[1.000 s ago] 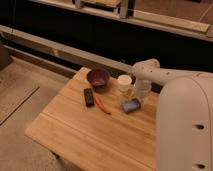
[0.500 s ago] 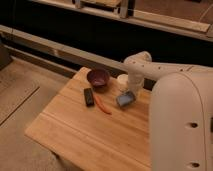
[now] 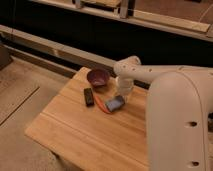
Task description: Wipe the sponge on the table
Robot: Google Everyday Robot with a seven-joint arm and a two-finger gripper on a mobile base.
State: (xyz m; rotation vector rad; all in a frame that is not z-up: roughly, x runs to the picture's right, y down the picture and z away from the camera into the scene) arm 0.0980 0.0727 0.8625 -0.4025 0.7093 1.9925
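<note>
The blue-grey sponge (image 3: 114, 104) is held over the wooden table (image 3: 85, 135), right of the centre of its far half. My gripper (image 3: 120, 97) comes down from the white arm's bend and is shut on the sponge's right end, holding it above the wood. The sponge's left edge is seen right beside a thin orange-red stick (image 3: 102, 105).
A purple bowl (image 3: 98, 76) stands at the table's far edge, just left of the arm. A black narrow object (image 3: 88, 96) lies left of the stick. My own white body (image 3: 180, 125) fills the right side. A dark railing runs behind the table.
The gripper has carried the sponge leftwards over the table, towards the orange-red stick, and the arm's bend has swung left with it.
</note>
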